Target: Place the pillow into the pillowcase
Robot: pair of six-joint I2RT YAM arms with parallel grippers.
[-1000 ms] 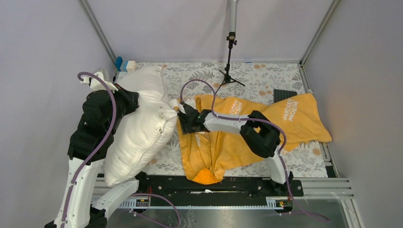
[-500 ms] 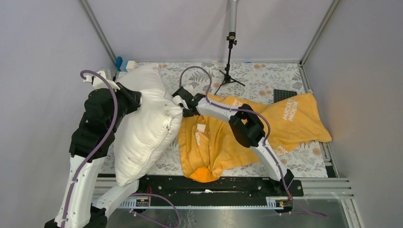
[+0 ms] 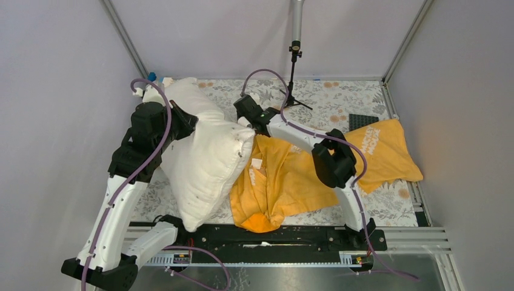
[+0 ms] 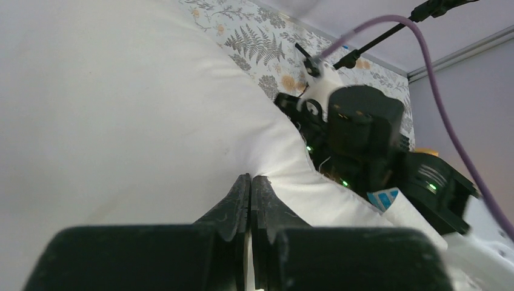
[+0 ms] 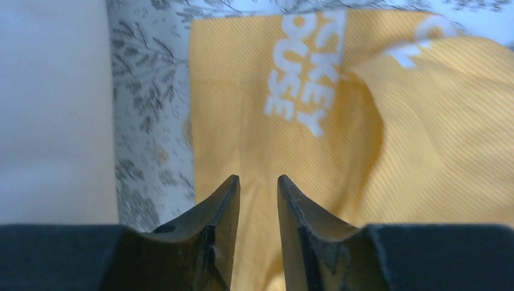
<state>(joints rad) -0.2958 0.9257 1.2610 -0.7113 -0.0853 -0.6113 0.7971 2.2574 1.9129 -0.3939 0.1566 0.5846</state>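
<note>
Step in hand: bringing the pillow to the case; by my judgement, insertion is not yet begun.
Pillow (image 3: pixel 209 160): raised and tilted at the left of the floral surface (image 3: pixel 339 100), with its near end low by the front rail. Its right side is just beside or touching the case's left edge.
Pillowcase (image 3: pixel 291 182): lies crumpled and flat on the surface, with no part of the pillow inside it.
Left fingers (image 4: pixel 242 189): pressed together on a pinch of pillow fabric at its far end.
Right fingers (image 5: pixel 230 194): a narrow gap with nothing between them, hovering over the case's far left part beside the pillow.
Next move calls for: the right fingers to catch a single layer at the case's opening and lift it into a mouth, while the left steers a pillow corner in.
Unclear: which edge is the opening.
</note>
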